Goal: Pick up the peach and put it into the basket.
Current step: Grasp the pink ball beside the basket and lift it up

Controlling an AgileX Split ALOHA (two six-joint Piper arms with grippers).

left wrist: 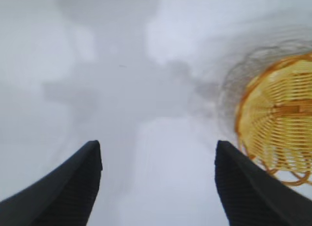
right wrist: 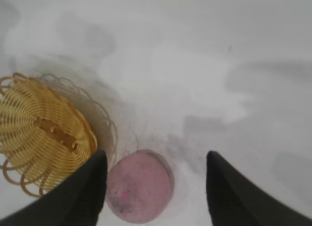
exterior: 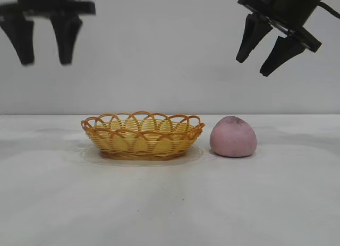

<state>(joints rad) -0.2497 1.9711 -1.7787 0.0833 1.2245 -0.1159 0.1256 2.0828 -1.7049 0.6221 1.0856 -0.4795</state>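
Peach [exterior: 233,136] on white table [exterior: 170,203]

Both tools — left tool [exterior: 42,59], right tool [exterior: 255,65] — matte black, with tapering wedge-shaped fingers [exterior: 248,39].

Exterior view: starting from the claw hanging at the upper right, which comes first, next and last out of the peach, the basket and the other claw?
Measured from the right gripper, open, raised at the upper right:
1. The peach, on the table below it, slightly toward the basket.
2. The basket, mid-table, just beyond the peach.
3. The left gripper, open, raised at the far upper left.
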